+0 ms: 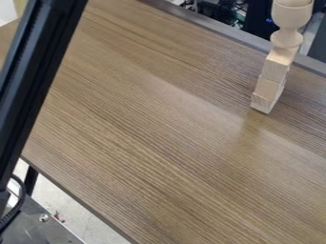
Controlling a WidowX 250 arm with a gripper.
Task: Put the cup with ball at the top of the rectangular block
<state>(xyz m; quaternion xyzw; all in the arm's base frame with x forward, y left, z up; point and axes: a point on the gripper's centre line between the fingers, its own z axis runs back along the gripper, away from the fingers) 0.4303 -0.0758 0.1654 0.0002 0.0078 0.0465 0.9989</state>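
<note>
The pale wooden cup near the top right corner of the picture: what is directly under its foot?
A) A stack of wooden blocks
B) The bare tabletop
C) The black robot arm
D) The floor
A: the foot of the cup rests on the uppermost of the stacked wooden blocks, which rise from the brown tabletop.

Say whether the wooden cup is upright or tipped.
Upright: the cup stands on the stacked blocks, bowl above its narrow stem.
</note>
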